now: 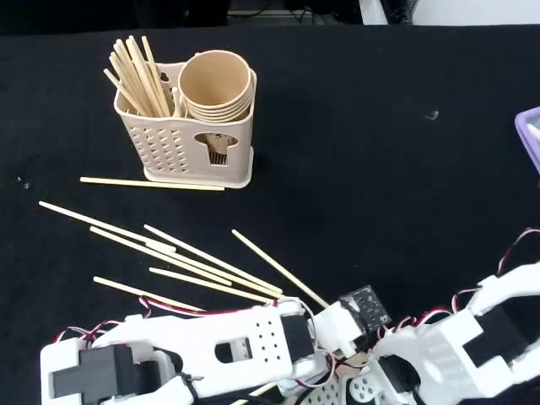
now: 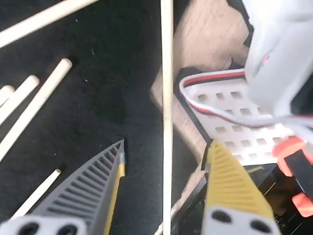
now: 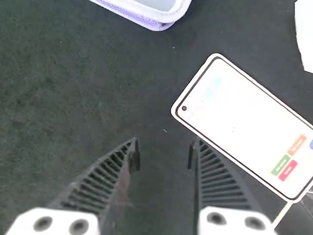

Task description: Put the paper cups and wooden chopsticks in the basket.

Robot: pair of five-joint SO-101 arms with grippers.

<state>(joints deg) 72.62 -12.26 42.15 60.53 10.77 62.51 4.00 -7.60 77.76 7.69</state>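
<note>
Worktop: black cloth-covered worktop [image 1: 380, 186], wide and bare across the middle and the right side in the high view.
Basket: beige plastic basket with small holes [image 1: 181, 148], upright toward the far left, well apart from both arms.
Cups: stack of tan paper cups [image 1: 216, 84], sitting in the right half of the basket, rims above the basket's edge.
Sticks in basket: bunch of pale wooden chopsticks [image 1: 139, 76], tilted in the left half, tips fanned out over the rim.
Stick by basket: single pale chopstick [image 1: 152, 182], flat on the cloth, just in front of the basket's bottom edge.
Loose sticks: loose pale wooden chopsticks [image 1: 190, 261], flat in a slanted spread between the basket and the arms, near ends close to the left arm.
Left claw: grey and yellow left claw [image 2: 167, 144], spread wide and low over the cloth, one long chopstick [image 2: 167, 98] in the gap, touching neither finger.
Cloth edge: brown wooden board [image 2: 205, 39] past the cloth's edge, right by the left claw, with a white holed plate [image 2: 234, 122] close beside.
Right claw: dark grey right claw [image 3: 164, 143], spread apart, holding nothing, over bare cloth.
Phone: black-rimmed phone with a white screen [image 3: 244, 127], flat on the cloth, just beside one finger of the right claw.
Tray: pale purple tray edge [image 3: 146, 10], farther out from the right claw, at the worktop's right edge in the high view.
</note>
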